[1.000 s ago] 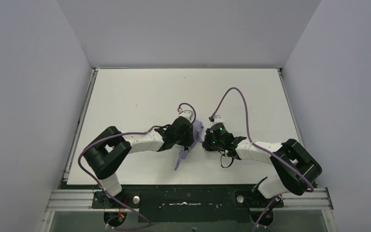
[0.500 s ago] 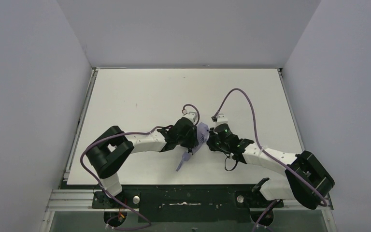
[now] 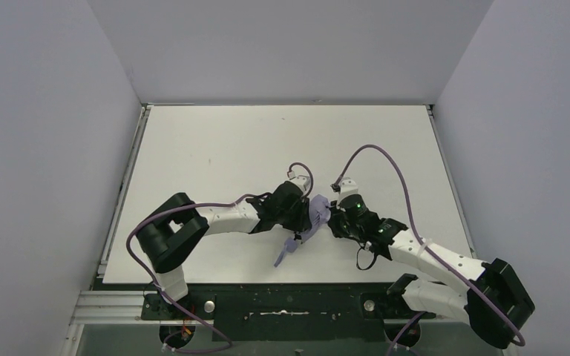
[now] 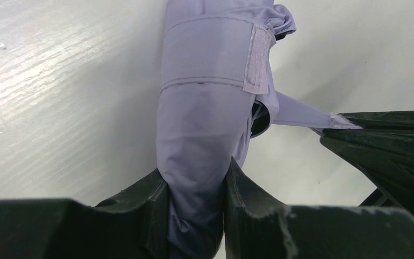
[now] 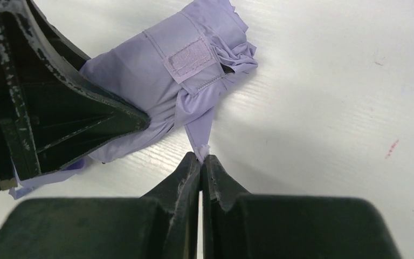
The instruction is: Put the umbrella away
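The folded lavender umbrella [image 3: 313,213] lies on the white worktop [image 3: 215,141], in its near half, between the 2 arms. The left claw [image 4: 197,175] is clamped across the rolled canopy, and the fabric bulges out past its fingers. The right claw [image 5: 200,162] is pinched closed on the very tip of the closing strap [image 5: 197,127], which runs taut from the bundle.

The largest risk, as I judge it, is the whole bundle shifting. A hard pull on the strap could twist or drag the umbrella inside the left claw's squeeze, because soft fabric gives little purchase, and the gathered folds at the far end could then spill open.

The next risk is the strap. Only its last bit sits between the right claw's fingers, so added tension or a sideways sweep could slip it free.

The smallest risk is the fastening. The strap end must land squarely on the pale hook-and-loop patch [image 5: 190,56] sewn to the band. If it arrives off-line or twisted, it may not stick and the wrap would not hold.

No brand, label or writing can be read on the fabric, the strap or either claw.
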You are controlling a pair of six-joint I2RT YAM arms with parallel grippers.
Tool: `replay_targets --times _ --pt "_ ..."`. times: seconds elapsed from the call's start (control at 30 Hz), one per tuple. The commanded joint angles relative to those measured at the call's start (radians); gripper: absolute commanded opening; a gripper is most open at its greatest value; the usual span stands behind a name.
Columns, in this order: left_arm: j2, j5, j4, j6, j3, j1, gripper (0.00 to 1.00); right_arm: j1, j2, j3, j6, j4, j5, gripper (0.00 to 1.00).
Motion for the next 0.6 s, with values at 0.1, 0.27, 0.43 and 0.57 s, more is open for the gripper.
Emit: replay_targets --times 0.1,0.27,0.43,0.57 --pt "0.091 -0.192 -0.371 0.086 -0.061 0.037 0.00 -0.005 -0.142 0.025 -0.067 0.046 0.121 0.00" --pt "0.088 -0.164 -0.338 0.129 -0.072 0.027 0.00 -0.010 -0.098 0.015 -0.108 0.148 0.128 0.00" --pt "0.087 -0.163 -0.339 0.152 -0.072 0.016 0.00 -0.044 -0.051 0.022 -0.164 0.254 0.127 0.00" --pt "0.090 -0.150 -0.336 0.158 -0.071 0.013 0.00 -0.075 -0.016 0.039 -0.248 0.302 0.070 0.00"
